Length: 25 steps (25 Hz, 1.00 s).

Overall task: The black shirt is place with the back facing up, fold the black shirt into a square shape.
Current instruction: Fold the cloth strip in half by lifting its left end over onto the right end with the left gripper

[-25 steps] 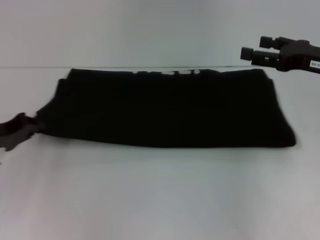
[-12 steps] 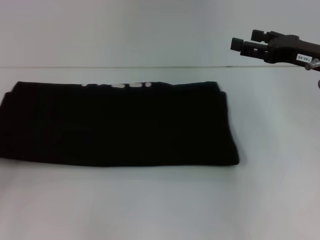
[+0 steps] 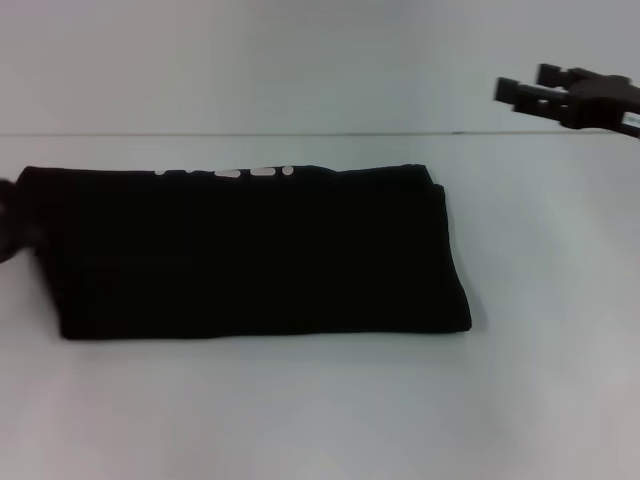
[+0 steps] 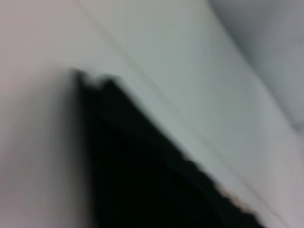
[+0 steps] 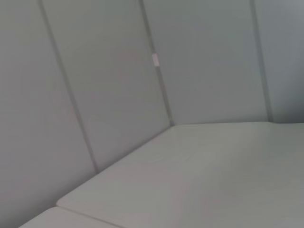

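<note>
The black shirt [image 3: 250,255] lies on the white table as a long folded band, with white lettering along its far edge. A blurred corner of the black shirt [image 4: 142,185] fills the left wrist view. A dark piece of my left gripper [image 3: 5,218] shows at the picture's left edge, against the band's left end. My right gripper [image 3: 525,85] hovers high at the far right, well clear of the cloth, open with nothing in it. Only bare table and wall panels appear in the right wrist view.
The white table [image 3: 320,410] spreads wide in front of the shirt and to its right. A seam runs across it just behind the shirt.
The shirt has slid left across the table, and its left end now slants inward. My right gripper stayed nearly in place.
</note>
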Motion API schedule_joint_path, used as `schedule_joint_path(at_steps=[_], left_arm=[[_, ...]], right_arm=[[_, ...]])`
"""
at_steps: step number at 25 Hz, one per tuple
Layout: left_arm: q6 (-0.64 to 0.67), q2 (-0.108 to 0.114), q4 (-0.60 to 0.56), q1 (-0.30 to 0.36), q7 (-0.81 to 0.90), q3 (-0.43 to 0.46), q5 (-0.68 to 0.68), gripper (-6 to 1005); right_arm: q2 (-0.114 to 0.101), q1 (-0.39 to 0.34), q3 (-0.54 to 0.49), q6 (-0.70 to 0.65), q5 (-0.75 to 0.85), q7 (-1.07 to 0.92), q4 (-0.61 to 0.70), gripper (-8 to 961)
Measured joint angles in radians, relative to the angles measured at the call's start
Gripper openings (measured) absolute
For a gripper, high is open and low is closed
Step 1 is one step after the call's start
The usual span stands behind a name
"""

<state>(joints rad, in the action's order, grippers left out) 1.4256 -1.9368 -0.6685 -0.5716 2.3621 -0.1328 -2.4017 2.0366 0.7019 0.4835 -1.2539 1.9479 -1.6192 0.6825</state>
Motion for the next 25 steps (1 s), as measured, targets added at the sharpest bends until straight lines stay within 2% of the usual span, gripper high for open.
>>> schedule_joint_path(at_steps=[3, 4, 6, 9, 11, 13, 14, 16, 18, 19, 21, 25], left_arm=[[0.049, 0.003, 0.087, -0.110, -0.020, -0.001, 0.002, 81], [0.058, -0.003, 0.122, -0.155, -0.030, -0.002, 0.002, 84], [0.071, -0.030, 0.183, -0.239, -0.051, -0.011, 0.002, 90], [0.049, -0.107, 0.231, -0.355, -0.076, -0.039, 0.002, 100], [-0.019, -0.181, 0.236, -0.414, -0.087, -0.083, 0.003, 106], [-0.110, -0.224, 0.274, -0.445, -0.112, -0.123, 0.015, 112], [-0.171, -0.235, 0.317, -0.453, -0.144, -0.133, 0.033, 116], [-0.305, -0.233, 0.458, -0.454, -0.245, -0.126, 0.099, 122], [-0.430, -0.240, 0.604, -0.412, -0.404, -0.083, 0.183, 128], [-0.430, -0.240, 0.604, -0.412, -0.404, -0.083, 0.183, 131], [-0.410, -0.238, 0.663, -0.359, -0.507, -0.025, 0.218, 137], [-0.320, -0.235, 0.666, -0.340, -0.515, -0.013, 0.220, 150]], right_arm=[[-0.017, -0.022, -0.034, 0.027, -0.008, 0.001, 0.003, 913], [-0.024, -0.031, -0.048, 0.038, -0.012, 0.002, 0.004, 913], [-0.044, -0.049, -0.068, 0.048, -0.020, 0.003, 0.004, 913], [-0.079, -0.074, -0.081, 0.042, -0.024, -0.001, 0.007, 913], [-0.096, -0.089, -0.086, 0.031, -0.025, -0.002, 0.010, 913], [-0.108, -0.102, -0.088, 0.019, -0.025, 0.001, 0.014, 914], [-0.112, -0.108, -0.087, 0.016, -0.025, 0.003, 0.016, 914], [-0.117, -0.116, -0.084, 0.008, -0.024, 0.006, 0.017, 914], [-0.120, -0.121, -0.077, -0.004, -0.010, 0.007, 0.017, 914], [-0.120, -0.121, -0.077, -0.004, -0.010, 0.007, 0.017, 914], [-0.120, -0.126, -0.073, -0.013, -0.004, 0.005, 0.017, 914], [-0.122, -0.130, -0.067, -0.035, 0.019, -0.043, 0.017, 912]])
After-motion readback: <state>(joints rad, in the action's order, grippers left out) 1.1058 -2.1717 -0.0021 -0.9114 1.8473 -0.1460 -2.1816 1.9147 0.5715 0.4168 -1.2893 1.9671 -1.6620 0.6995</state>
